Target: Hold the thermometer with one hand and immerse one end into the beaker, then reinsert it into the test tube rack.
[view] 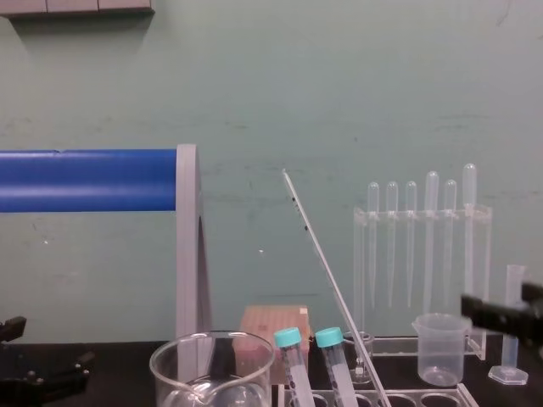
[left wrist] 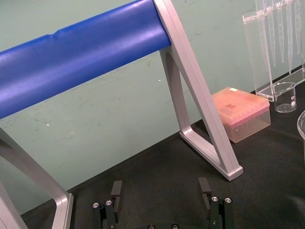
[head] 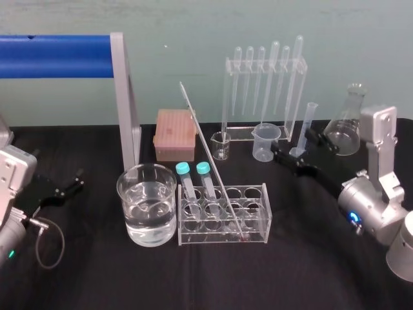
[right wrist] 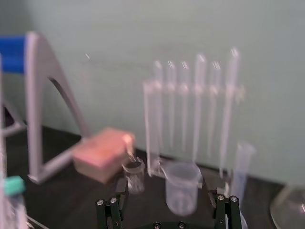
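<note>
The thermometer [head: 204,139] is seated in the test tube rack [head: 266,216] at centre, tilted with its top toward the far left. The beaker [head: 129,213] is set just left of the rack. The right gripper [head: 292,143] is held empty, fingers spread, to the far right of the rack. The left gripper [head: 71,182] is positioned at the left, fingers apart.

Chest view: beaker [view: 166,373], rack [view: 424,398], thermometer [view: 327,267] lower end cut by bottom edge. Right wrist view: pipettes [right wrist: 198,105] blurred. Thermometer marks too small to read.
</note>
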Controlling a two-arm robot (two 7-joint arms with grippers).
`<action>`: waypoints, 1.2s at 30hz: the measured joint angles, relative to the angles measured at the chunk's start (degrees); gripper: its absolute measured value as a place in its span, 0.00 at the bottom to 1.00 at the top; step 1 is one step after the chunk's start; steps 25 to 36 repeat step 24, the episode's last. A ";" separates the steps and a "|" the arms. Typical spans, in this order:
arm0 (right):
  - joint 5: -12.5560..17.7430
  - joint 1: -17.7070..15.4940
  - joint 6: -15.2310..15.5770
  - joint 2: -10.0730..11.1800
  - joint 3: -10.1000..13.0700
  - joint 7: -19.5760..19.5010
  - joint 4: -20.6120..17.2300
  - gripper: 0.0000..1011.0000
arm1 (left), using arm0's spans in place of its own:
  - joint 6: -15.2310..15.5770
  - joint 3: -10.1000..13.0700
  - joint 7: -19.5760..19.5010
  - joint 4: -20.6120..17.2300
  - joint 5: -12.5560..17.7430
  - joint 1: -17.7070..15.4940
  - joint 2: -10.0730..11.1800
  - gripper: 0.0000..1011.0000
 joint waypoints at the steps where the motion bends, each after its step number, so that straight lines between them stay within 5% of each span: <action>1: -0.17 -0.22 0.39 -0.11 0.10 -0.42 0.15 0.99 | 0.00 0.00 0.00 0.00 0.00 0.00 0.00 1.00; 36: -0.06 0.00 0.03 -0.11 0.01 -0.06 0.15 0.99 | 0.00 0.00 0.00 0.00 0.00 0.00 0.00 1.00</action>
